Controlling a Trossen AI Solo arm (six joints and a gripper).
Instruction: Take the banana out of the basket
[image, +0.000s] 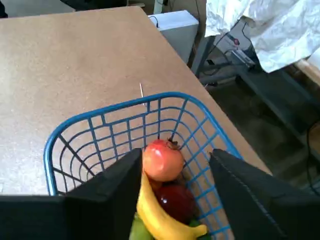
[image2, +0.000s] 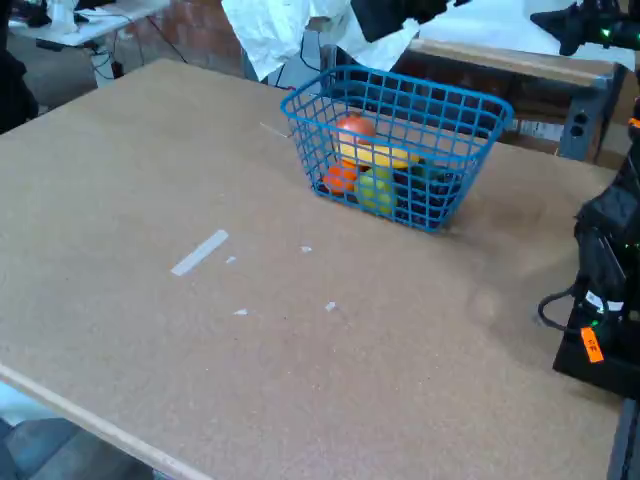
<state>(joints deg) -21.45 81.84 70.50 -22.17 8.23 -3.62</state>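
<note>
Wrist view: we see the gripper (image: 172, 200) at the bottom of the frame, its two black fingers (image: 117, 192) spread apart with nothing between the pads, so we read the jaws as parted and empty. Both fingers hang above the blue wire basket (image: 90, 127), which fills the lower centre of the frame on the tan particle-board table (image: 75, 55).

The banana (image: 160, 215) lies in the basket at bottom centre, in the gap between the fingers as seen from here, curving from beside the left finger down to the lower right. The left finger is well above it, not touching it. An orange-red round fruit (image: 162, 160) sits just above it, touching its upper end. A dark red fruit (image: 177, 200) sits right of the banana, and a green fruit (image: 140, 230) peeks out at the bottom edge under it.

Fixed view: the basket (image2: 400, 100) stands upright in the upper centre of the frame, near the far table (image2: 250, 330) edge. Through the wire we see the banana (image2: 375, 155) lying across the pile, the orange-red fruit (image2: 355, 128) on top at the left, a green fruit (image2: 375, 190) at the front and a small orange fruit (image2: 340, 178) at lower left. A strip of white tape (image2: 200, 252) lies on the table at centre left, well apart from the basket. The black arm base (image2: 605, 290) sits at the right edge.
</note>
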